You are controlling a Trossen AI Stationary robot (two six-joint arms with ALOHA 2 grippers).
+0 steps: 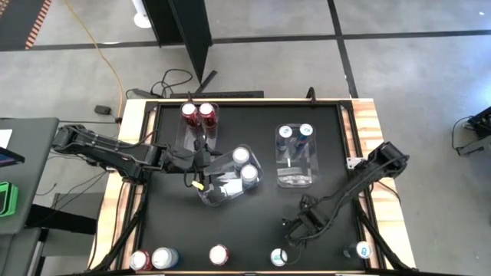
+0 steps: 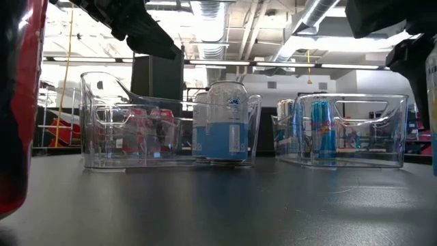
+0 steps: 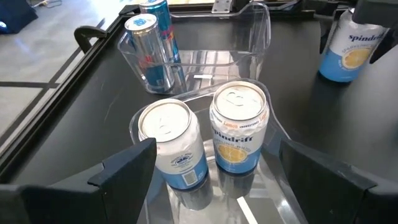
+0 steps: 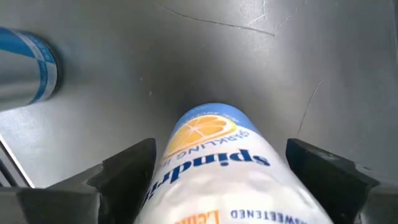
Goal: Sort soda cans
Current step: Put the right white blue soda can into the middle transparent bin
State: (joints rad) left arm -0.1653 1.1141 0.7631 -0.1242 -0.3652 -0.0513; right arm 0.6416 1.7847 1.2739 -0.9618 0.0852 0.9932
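A white-and-blue soda can [image 4: 211, 155] stands upright near the table's near edge [image 1: 278, 257]. My right gripper [image 1: 284, 245] hangs over it pointing down, open, with one finger on either side of the can's top. My left gripper [image 3: 217, 180] hovers open above the near end of the middle clear bin [image 1: 211, 192]. Two silver-white cans [image 3: 174, 143] [image 3: 239, 124] stand in that bin. The far-left bin holds two red cans [image 1: 198, 115]. The right bin holds two slim blue cans [image 1: 295, 132].
Along the near edge stand a red can [image 1: 140, 259], a silver-white can [image 1: 165, 257], another red can [image 1: 219, 254] and a blue can [image 1: 359, 249]. Bare black tabletop lies between the bins and this row. The table has raised wooden side rails [image 1: 367, 115].
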